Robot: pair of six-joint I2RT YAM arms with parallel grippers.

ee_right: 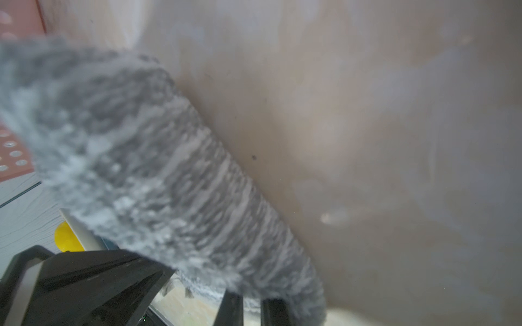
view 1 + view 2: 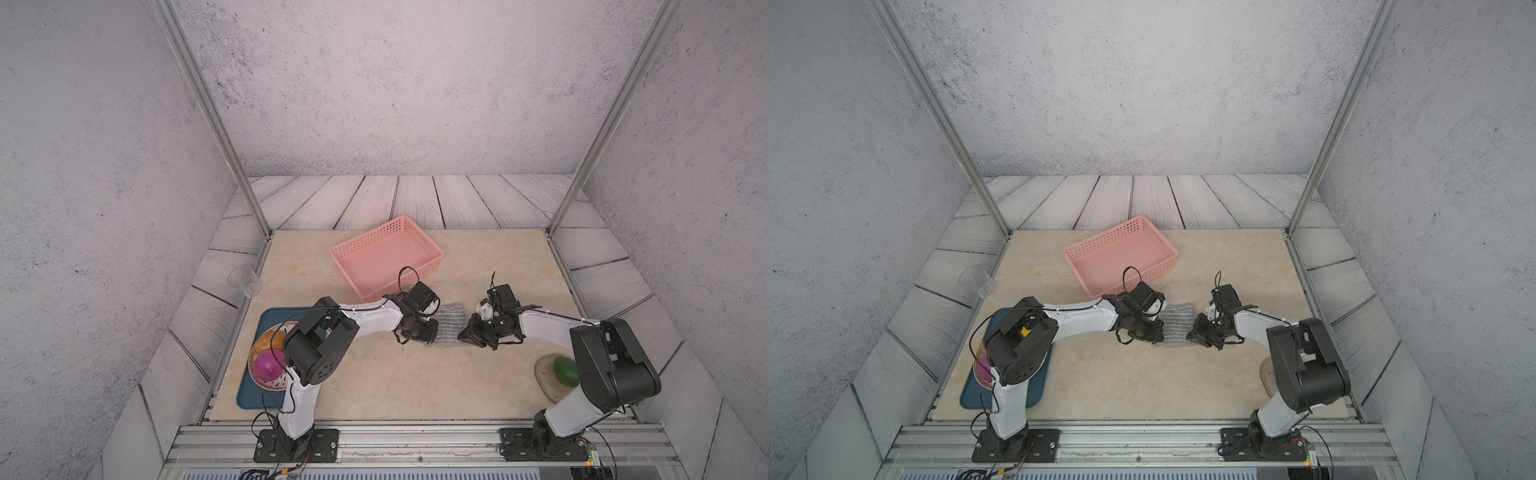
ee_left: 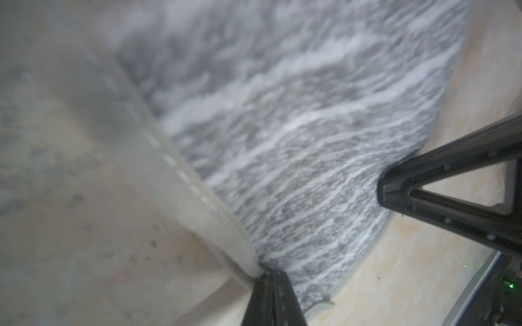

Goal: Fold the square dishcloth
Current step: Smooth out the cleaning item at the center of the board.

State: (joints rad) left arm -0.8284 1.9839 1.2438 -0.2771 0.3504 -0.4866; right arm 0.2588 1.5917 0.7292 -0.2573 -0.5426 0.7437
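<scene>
Square dishcloth (image 2: 451, 322) mid-surface (image 2: 374, 382), grey with thin white stripes, spread between the two hands and just near of the pink basket (image 2: 365, 233). Left hand (image 2: 432, 340) closed on the cloth's near left corner, hem bent up beside the fingertips (image 3: 271, 299) in the left wrist view. Right hand (image 2: 462, 334) at the near right corner, pinched shut on the cloth's edge, pile draped over the fingers (image 1: 231, 310) in the right wrist view.

Probably gripped corner and corner so as to lay the near edge straight where it is. Basket wall close behind the far edge: the one thing in the way of a fold that way.

Well apart:
- To the left, a dark blue tray (image 2: 249, 395) bearing a plate (image 2: 252, 358) with an orange fruit (image 2: 270, 341) and a magenta fruit (image 2: 268, 365).
- To the right, a green fruit (image 2: 565, 370) on a round mat (image 2: 544, 374).
- Off the surface at far left, a clear cup (image 2: 245, 280).
</scene>
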